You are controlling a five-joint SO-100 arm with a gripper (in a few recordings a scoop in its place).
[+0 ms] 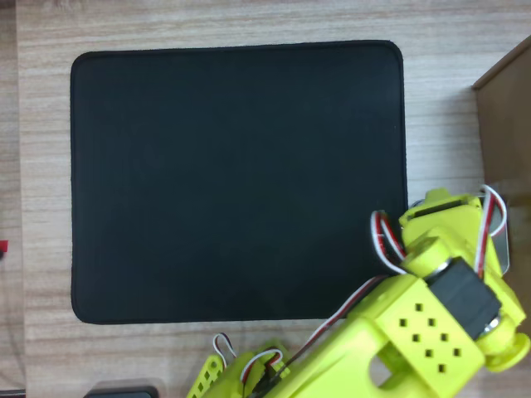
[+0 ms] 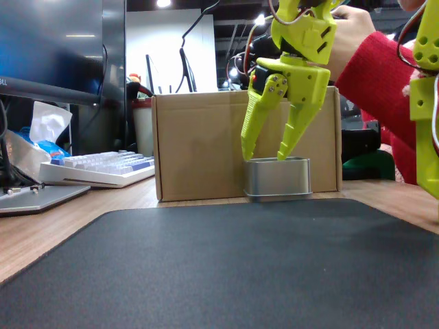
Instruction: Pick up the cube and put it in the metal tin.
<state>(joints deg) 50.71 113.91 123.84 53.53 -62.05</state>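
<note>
Silver rectangular metal tin [image 2: 277,178] with rounded corners and low walls is seen in the fixed view standing on the pale wooden table [image 2: 48,236], just behind the far edge of the black rectangular mat [image 2: 226,267] and directly in front of the brown cardboard box [image 2: 199,144]. The lime-yellow two-finger gripper [image 2: 267,155] is held directly above the tin, its jaws partly open and pointed down, the tips level with the tin's rim. Nothing is seen between the fingers. The small warm-yellow cube cannot be made out; whether it lies inside the tin cannot be told. In the overhead view the lime-yellow arm [image 1: 415,332] is seen at the lower right, beside the mat [image 1: 232,182], whose surface is bare.
</note>
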